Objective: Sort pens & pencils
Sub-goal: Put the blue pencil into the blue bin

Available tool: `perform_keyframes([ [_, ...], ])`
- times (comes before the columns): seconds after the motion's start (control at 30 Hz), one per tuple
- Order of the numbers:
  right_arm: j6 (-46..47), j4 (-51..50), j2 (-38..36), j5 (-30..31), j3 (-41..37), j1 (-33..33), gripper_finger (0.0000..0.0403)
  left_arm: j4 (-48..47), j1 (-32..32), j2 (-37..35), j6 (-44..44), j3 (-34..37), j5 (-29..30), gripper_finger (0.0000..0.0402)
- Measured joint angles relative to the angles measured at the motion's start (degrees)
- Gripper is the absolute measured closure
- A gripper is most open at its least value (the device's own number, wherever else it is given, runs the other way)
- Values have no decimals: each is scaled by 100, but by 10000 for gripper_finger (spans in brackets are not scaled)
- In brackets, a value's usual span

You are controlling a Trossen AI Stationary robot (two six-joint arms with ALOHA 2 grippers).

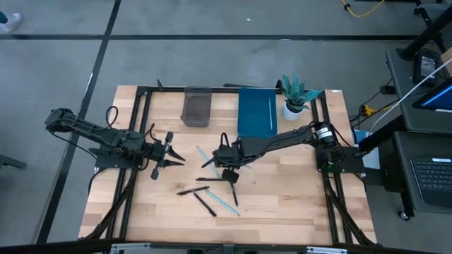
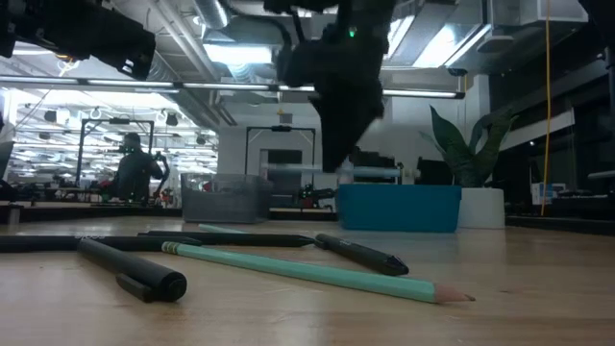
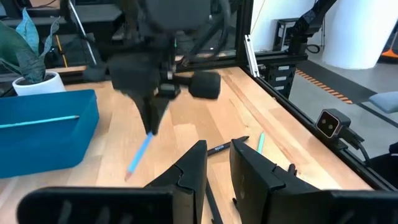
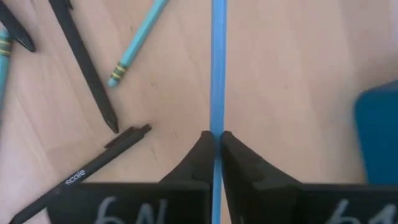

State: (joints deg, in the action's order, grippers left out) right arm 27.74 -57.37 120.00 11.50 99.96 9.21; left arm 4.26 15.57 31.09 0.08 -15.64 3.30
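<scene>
- Right gripper (image 4: 214,146): fingers pinched on a blue pencil (image 4: 217,68), which runs straight out ahead between the fingertips. High view puts this gripper (image 1: 212,161) mid-table, arm reaching in from the right edge.
- Left wrist view: the right gripper (image 3: 149,121) hangs above the wood with the blue pencil (image 3: 138,154) angled down from its tip. Can't tell whether the pencil's lower end touches the table.
- Left gripper (image 1: 175,154): left of centre, apart from the pile, holding nothing. Fingers (image 3: 194,171) sit partly apart with a clear gap.
- Loose pens & pencils (image 1: 212,194) lie on the wood in front of the right gripper, black and teal mixed, some crossing.
- Right wrist view: a black pen (image 4: 81,171) with white lettering, a thin black stick (image 4: 84,62) and a teal pencil (image 4: 137,40) with a banded end lie just beside the held pencil, none touching it.
- Low view: a teal pencil (image 2: 307,271) lies across the foreground, sharpened tip to the picture's right; a black pen (image 2: 130,269) near it, another black pen (image 2: 360,254) behind.
- Blue bin (image 1: 256,111) at the far side of the table holds one pale teal stick (image 1: 272,113); also seen as a stick (image 3: 38,121) inside the bin (image 3: 62,134) in the left wrist view.
- Grey bin (image 1: 197,107) stands left of the blue one, apart from it. Contents not discernible.
- Potted plant (image 1: 296,95) sits just right of the blue bin.
- A person (image 2: 135,173) is visible in the room beyond the table.
</scene>
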Motion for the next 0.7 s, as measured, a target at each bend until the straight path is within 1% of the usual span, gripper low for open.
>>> perform_keyframes([
  [0.27,-115,-889,-143,689,742,-2,383,-122,-2,1,2,0,0,337],
  [0.57,-119,-948,-843,1399,772,-2,381,-141,-2,0,4,0,1,337],
  [0.7,-127,-1160,-1059,1739,765,-2,377,-234,-2,2,4,0,0,337],
])
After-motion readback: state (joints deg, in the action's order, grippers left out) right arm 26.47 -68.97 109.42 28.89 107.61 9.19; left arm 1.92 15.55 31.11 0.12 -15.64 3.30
